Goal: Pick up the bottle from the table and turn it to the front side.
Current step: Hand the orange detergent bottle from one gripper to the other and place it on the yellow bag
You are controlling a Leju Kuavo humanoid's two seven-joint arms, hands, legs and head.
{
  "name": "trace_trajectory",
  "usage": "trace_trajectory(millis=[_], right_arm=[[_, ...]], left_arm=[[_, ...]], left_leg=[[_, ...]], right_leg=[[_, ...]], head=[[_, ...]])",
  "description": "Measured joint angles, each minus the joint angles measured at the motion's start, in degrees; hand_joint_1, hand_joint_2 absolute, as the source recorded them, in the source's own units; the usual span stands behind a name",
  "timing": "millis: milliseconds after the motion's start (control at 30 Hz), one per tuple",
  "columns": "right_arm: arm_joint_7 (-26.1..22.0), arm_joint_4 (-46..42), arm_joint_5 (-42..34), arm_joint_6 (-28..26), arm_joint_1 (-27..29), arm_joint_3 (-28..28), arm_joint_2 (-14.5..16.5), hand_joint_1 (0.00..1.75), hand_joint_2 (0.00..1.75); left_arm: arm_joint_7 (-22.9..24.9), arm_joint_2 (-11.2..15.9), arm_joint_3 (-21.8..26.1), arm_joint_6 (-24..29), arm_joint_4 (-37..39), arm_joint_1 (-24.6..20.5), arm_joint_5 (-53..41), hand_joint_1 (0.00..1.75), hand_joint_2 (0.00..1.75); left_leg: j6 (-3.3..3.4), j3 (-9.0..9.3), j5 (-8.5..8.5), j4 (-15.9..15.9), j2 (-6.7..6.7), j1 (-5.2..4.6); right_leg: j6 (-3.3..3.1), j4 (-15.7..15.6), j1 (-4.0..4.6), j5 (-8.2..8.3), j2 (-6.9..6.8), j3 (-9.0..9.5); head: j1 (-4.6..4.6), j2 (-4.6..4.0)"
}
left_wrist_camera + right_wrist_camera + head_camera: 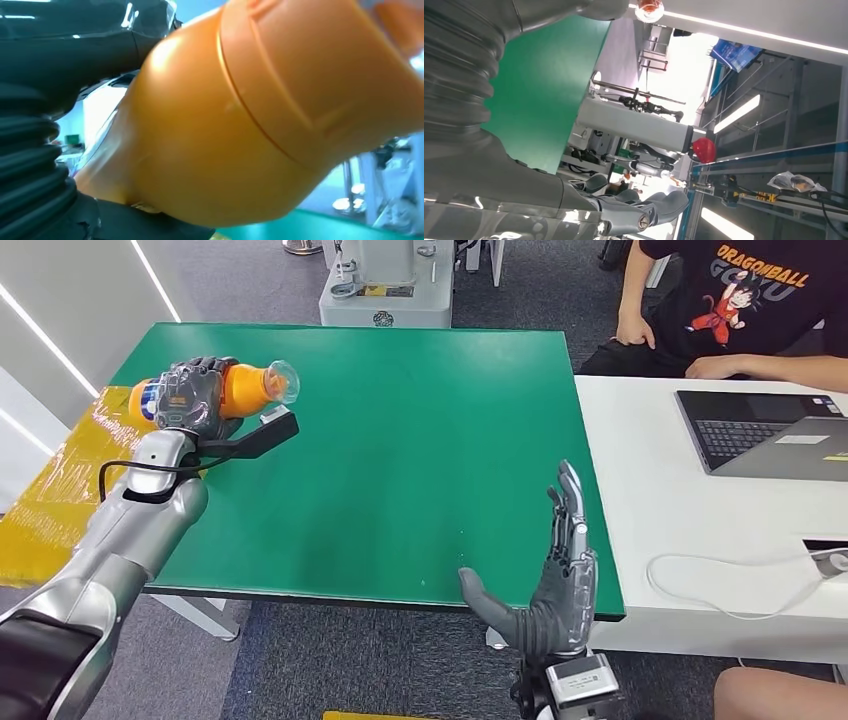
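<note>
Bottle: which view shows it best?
Head view: the whole orange bottle lies sideways in the left hand above the green table. Left wrist view gives a close-up of its orange body; right wrist view perhaps its cap.

Right hand (499,165): grey ribbed cover and thumb up close, fingers extended, holding nothing. Flat green table top (544,85) behind it. Beyond: grey machine frame (634,127), round red object (704,149).

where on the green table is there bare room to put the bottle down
Most of the green table is bare: the whole middle, from the left hand gripping the bottle across to the edge by the white desk. The front right corner is crowded by the right hand.
</note>
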Motion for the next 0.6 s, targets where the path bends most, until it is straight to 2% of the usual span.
trace_trajectory(millis=[333,600], right_arm=[[0.6,-1.3,0.7,1.3,0.9,-0.3,0.0,0.00,1.75],[0.9,-1.6,0.6,2.9,0.8,-0.3,0.0,0.00,1.75]], left_arm=[[-0.3,3.9,0.7,-2.4,3.6,0.7,0.1,1.75,1.75],[-2.2,7.8,3.5,-0.7,3.9,4.7,-0.3,1.75,1.75]], left_leg=[[0.00,-0.01,0.00,0.0,0.02,0.01],[-0.04,0.00,-0.02,0.0,0.05,0.03]], right_leg=[[-0.04,0.0,0.01,-0.02,0.02,0.00],[-0.08,0.0,0.02,-0.06,0.03,-0.01]], head=[[0.00,0.00],[0.00,0.00]])
